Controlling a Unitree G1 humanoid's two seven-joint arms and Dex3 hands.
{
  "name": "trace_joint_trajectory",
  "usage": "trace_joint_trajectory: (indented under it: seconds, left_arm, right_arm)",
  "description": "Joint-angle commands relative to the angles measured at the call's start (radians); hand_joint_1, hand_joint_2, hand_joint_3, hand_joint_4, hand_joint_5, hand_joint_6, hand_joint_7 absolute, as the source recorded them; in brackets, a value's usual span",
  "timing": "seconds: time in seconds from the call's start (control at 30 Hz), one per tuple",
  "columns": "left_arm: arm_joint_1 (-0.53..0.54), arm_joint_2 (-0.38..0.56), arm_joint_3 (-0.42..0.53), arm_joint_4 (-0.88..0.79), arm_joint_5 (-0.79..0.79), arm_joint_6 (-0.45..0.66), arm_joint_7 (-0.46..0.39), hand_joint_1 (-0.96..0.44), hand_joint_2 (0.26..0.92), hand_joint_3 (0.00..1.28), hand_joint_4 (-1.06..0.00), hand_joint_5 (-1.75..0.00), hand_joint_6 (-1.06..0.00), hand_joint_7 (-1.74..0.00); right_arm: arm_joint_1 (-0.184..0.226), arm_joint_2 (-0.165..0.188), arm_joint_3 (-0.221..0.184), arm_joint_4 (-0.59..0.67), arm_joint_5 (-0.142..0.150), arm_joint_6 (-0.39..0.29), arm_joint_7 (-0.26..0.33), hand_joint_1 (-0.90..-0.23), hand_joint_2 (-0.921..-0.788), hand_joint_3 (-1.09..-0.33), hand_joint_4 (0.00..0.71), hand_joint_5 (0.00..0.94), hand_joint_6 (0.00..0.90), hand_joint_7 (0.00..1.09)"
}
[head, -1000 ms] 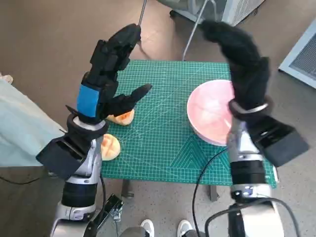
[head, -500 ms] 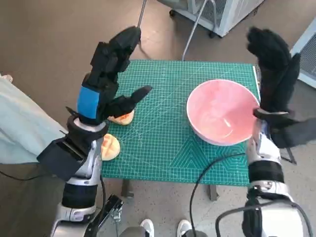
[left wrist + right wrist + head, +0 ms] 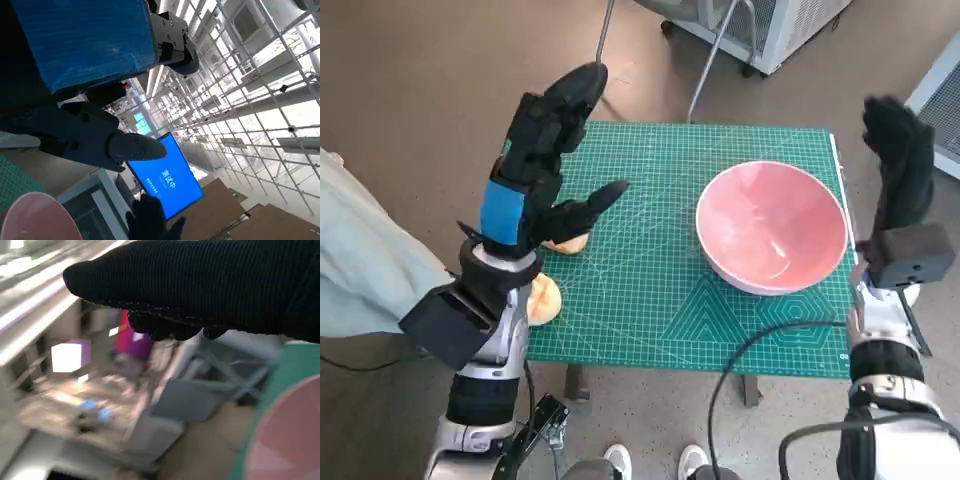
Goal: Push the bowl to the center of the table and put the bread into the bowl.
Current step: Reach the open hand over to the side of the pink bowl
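Swinging outward since a second ago, the right hand (image 3: 900, 165) has left its place over the pink bowl (image 3: 772, 226) and is now standing raised beside the bowl's outer rim, off the right edge of the bench (image 3: 650, 290); the bowl itself has hardly shifted. That placement looks deliberate: from the outer side, the gloved hand is lining up to shove the bowl inward, since the bowl is sitting right of the middle of the green cutting mat (image 3: 650, 180). Its fingers are holding nothing, though how far they are spread I cannot tell from the glove's dark shape. The left hand (image 3: 535, 160) is hovering above the mat's left part, fingers (image 3: 570, 95) stretched apart and empty, probably waiting near the bread. Two bread rolls are lying at the left edge, one (image 3: 568, 241) partly under that hand, the other (image 3: 544, 297) beside the left forearm, both well apart from the bowl.
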Motion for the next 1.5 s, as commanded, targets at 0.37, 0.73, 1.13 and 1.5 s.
trace_joint_trajectory:
  seconds: [0.37,0.73,1.13,1.5]
  left_arm:
    - [0.027,0.001,0.000,-0.021,0.001,0.002,0.003,-0.39,0.921,0.24,-0.30,0.00,-0.11,-0.58]
    - [0.043,0.015,0.002,-0.035,0.003,0.009,-0.003,-0.40,0.921,0.24,-0.30,0.00,-0.11,-0.58]
    - [0.059,0.032,0.004,-0.055,-0.003,0.028,-0.008,-0.40,0.921,0.25,-0.30,0.00,-0.10,-0.57]
    - [0.076,0.040,0.006,-0.082,-0.002,0.048,-0.004,-0.40,0.921,0.25,-0.30,0.00,-0.11,-0.56]
  right_arm:
    - [0.064,0.064,-0.093,0.056,0.114,0.097,0.102,-0.537,-0.921,-0.958,0.263,0.002,0.026,0.68]
    - [0.068,0.122,-0.156,0.073,0.189,0.169,0.173,-0.585,-0.921,-0.885,0.286,0.009,0.104,0.66]
    - [0.040,0.184,-0.184,0.079,0.216,0.234,0.190,-0.587,-0.921,-0.880,0.288,0.006,0.113,0.63]
    - [-0.010,0.235,-0.215,0.082,0.238,0.266,0.216,-0.588,-0.921,-0.878,0.273,0.000,0.112,0.61]
